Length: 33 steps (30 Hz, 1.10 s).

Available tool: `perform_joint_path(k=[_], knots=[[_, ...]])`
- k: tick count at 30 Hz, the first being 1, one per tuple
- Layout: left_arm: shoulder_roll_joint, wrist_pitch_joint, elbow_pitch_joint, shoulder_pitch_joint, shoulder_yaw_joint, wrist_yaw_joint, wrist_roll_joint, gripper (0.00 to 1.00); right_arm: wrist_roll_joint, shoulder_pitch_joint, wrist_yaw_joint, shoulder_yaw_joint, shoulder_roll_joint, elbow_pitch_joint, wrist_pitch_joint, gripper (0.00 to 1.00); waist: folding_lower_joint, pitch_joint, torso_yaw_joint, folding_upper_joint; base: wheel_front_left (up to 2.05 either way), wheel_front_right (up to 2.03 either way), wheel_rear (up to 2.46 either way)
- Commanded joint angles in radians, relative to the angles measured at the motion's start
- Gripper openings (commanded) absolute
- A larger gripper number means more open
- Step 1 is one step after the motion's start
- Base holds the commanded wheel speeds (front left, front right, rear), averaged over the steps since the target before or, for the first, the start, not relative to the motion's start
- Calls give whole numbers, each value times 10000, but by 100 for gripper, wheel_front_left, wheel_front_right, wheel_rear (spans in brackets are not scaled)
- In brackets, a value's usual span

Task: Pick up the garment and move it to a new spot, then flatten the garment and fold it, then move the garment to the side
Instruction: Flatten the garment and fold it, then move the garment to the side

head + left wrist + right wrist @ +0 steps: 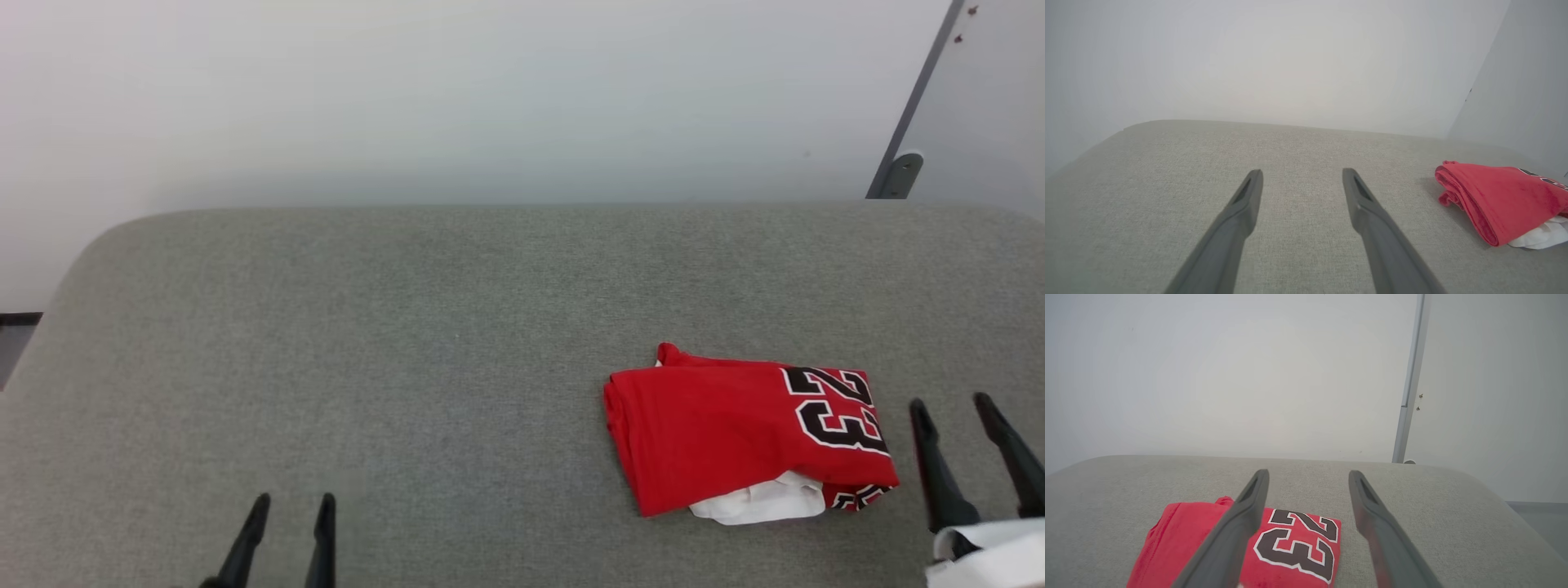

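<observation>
The garment lies folded into a compact red bundle on the right part of the grey padded surface, the black 23 facing up and a bit of white sleeve poking out at its near edge. It also appears at the right edge of the left wrist view as the garment, and below the fingers in the right wrist view as the garment. My right gripper stands open just right of it, empty. My left gripper is open and empty at the lower left, far from the cloth.
The grey fabric-covered surface has a rounded far-left corner and ends against a pale wall. A grey metal post stands at the back right. A dark strip of floor lies past the left edge.
</observation>
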Motion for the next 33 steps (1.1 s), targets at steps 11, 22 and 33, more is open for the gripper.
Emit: perform_joint_path(k=[11,22,33], knots=[[-86,5,-869,707,222,-23,254,100,-206,1281,-16,-1002,416,-1117,137,100,0,94,208,0,0,0,0],[-174,5,-837,387,39,-23,279,100,-217,896,-16,-805,430,-1435,728,100,0,233,156,0,0,0,0],[-292,5,-668,-729,-500,-23,304,100,730,-1563,-18,369,-1734,-362,5243,100,0,1354,260,0,0,0,0]])
